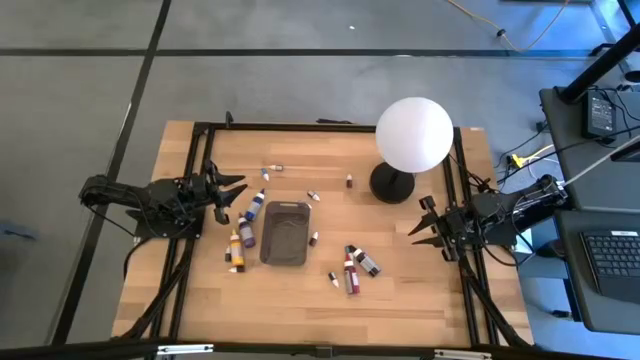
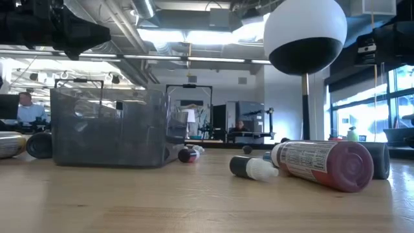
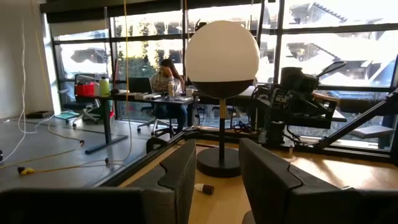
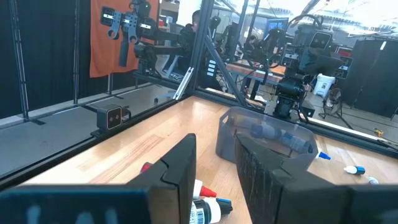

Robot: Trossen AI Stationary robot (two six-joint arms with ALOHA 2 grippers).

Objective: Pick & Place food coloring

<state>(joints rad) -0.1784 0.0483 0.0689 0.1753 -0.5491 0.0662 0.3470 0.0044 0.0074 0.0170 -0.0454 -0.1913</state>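
The food coloring bottles [image 1: 350,268] are lying scattered on the desk [image 1: 400,290] around the tray [image 1: 285,232]. Light, smooth and round, they are probably rolling easily; gripping mid-body seems best. Left claw [image 1: 228,196] and right claw [image 1: 425,226] are hanging released, grasping nothing.

Dark grey tray [image 1: 285,232], white globe lamp [image 1: 413,133], black base [image 1: 392,183].

Grey floor [image 1: 300,90] around the worktop; tall windows [image 3: 323,56] behind a desk [image 3: 143,98] where a person [image 3: 168,78] sits; ceiling lights [image 2: 194,35] overhead.
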